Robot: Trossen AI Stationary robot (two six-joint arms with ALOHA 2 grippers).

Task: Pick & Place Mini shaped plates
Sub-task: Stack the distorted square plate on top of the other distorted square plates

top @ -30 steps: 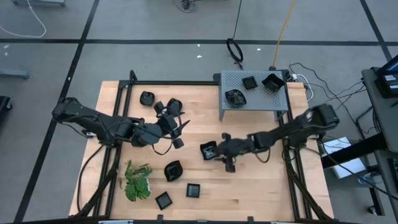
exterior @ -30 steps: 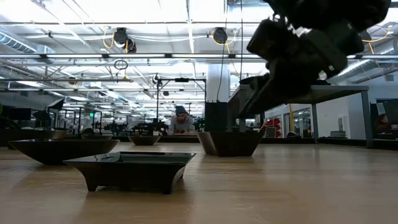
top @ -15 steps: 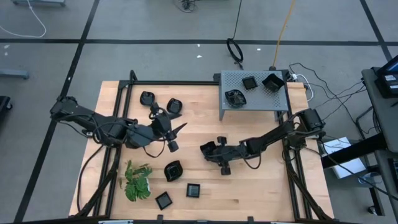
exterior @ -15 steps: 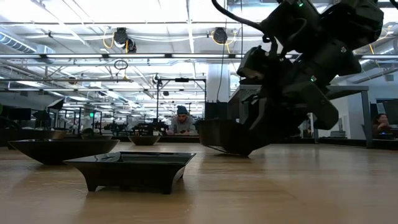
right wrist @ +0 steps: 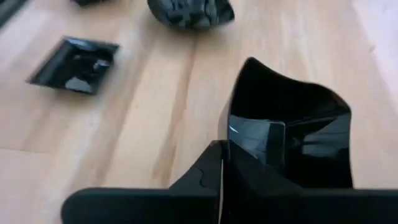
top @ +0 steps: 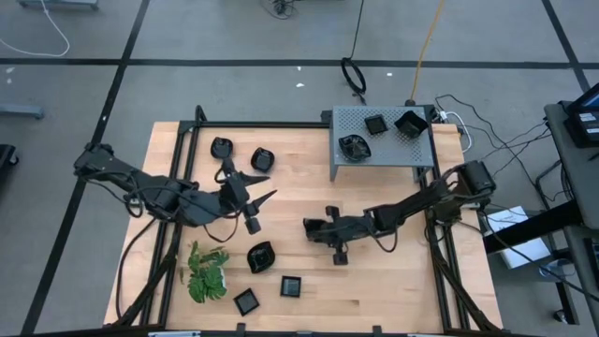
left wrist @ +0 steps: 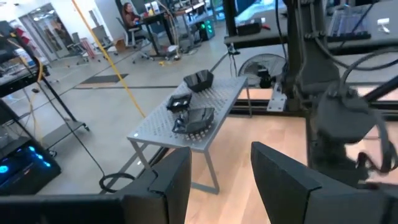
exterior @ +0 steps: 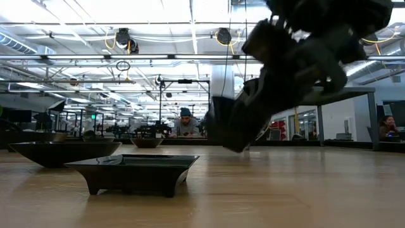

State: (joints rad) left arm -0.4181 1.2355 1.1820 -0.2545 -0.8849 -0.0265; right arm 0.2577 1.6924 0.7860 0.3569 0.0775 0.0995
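Note:
The mini shaped plates are small black dishes. My right gripper (top: 319, 227) is shut on one, a deep square dish (right wrist: 292, 134), near the table's middle. Two dishes (top: 222, 147) (top: 262, 159) rest on the far left of the table. Three (top: 261, 256) (top: 291, 286) (top: 246, 300) lie near the front. Three more (top: 354, 146) sit on a grey perforated stand (top: 421, 150). My left gripper (top: 257, 208) hovers open left of centre, touching nothing. My right gripper pinches the square dish's wall (right wrist: 229, 127) at the rim on its left side in the right wrist view, with the shut fingers (right wrist: 205, 177) meeting there. The fingers come from the table's right, slanting down. The dish (exterior: 226, 125) hangs tilted, lifted clear of the table.
A green leafy plant (top: 206, 273) stands at the near left. In the low view a flat square dish (exterior: 133, 171) and a wide bowl-like dish (exterior: 60, 152) sit close by. Bare wood lies right of centre and toward the front right.
My right gripper has come down over the square dish, shut on its wall and raised it; the dish stood flat on the table, tipped onto one edge, and now hangs tilted clear of the wood. My left gripper has drawn back toward the table's left and near side.

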